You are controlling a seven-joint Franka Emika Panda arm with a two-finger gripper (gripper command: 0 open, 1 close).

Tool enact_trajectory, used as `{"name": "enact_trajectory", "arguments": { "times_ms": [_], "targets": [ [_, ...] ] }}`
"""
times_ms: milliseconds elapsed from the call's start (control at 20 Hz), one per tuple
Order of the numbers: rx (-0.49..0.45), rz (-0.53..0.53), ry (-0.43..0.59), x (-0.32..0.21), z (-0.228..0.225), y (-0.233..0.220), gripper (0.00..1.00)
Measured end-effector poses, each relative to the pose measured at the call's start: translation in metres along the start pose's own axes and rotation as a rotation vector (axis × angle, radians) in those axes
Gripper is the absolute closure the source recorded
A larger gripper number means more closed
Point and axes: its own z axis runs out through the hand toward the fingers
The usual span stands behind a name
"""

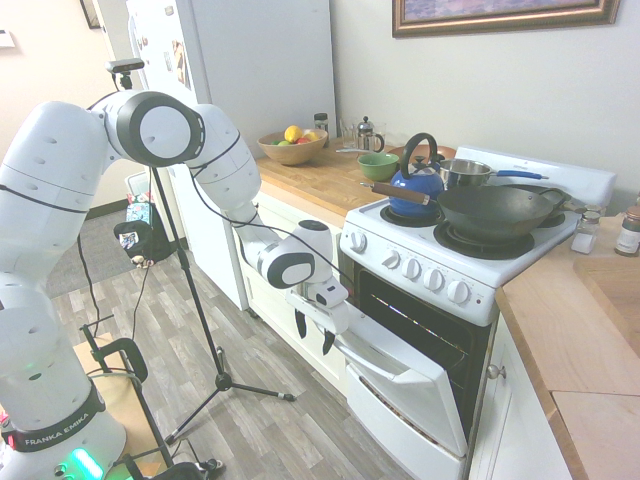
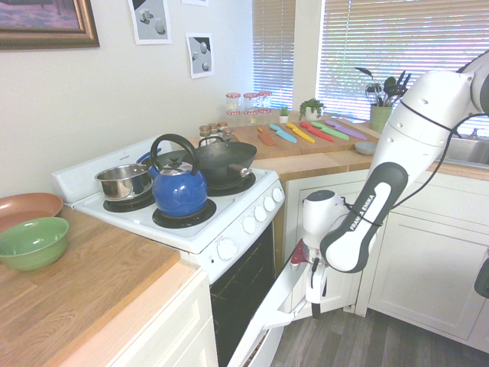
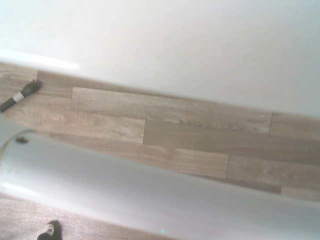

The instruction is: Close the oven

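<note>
White oven [image 1: 470,290] against the wall between wooden counters, its door [image 1: 405,385] half raised and tilted, gripper [image 1: 313,334] fingers spread apart and pointing down, pressed against the door's upper edge by the bar handle [image 1: 372,366], holding nothing

"FRANKA EMIKA" in white capitals on the black band at the arm's base [image 1: 48,432], first exterior view. Same name, partly legible, runs along the dark forearm [image 2: 356,216] in second exterior view. No other print readable.
</note>
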Motion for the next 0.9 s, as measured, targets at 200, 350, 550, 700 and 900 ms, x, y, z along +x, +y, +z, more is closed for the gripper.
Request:
{"name": "enact_trajectory", "arguments": {
  "times_ms": [200, 350, 550, 700, 900],
  "targets": [
    [-0.007, -0.019, 0.003, 0.011, -0.001, -0.014, 0.0],
    [-0.012, -0.034, 0.008, 0.019, 0.0, -0.024, 0.0],
    [0.011, -0.05, 0.04, 0.025, -0.028, -0.04, 0.0],
    [-0.004, -0.041, 0.028, 0.015, -0.076, -0.037, 0.0],
    [-0.039, 0.004, -0.012, -0.014, -0.135, -0.004, 0.0]
  ]
}}
